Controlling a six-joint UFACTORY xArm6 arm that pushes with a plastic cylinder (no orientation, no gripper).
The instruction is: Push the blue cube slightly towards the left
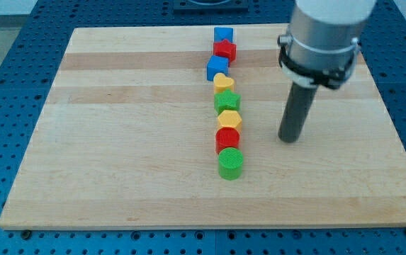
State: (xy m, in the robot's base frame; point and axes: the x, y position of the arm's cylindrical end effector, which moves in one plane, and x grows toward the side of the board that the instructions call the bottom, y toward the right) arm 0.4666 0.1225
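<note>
Now blue cube [217, 68] up-left of my tip [288, 139], well apart.

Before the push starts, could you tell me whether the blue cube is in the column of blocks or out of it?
In the column: the blue cube sits between the red block and yellow heart. My tip stands apart, to the view's right.

Block column [224, 99] flanked by bare board [117, 142]
</note>
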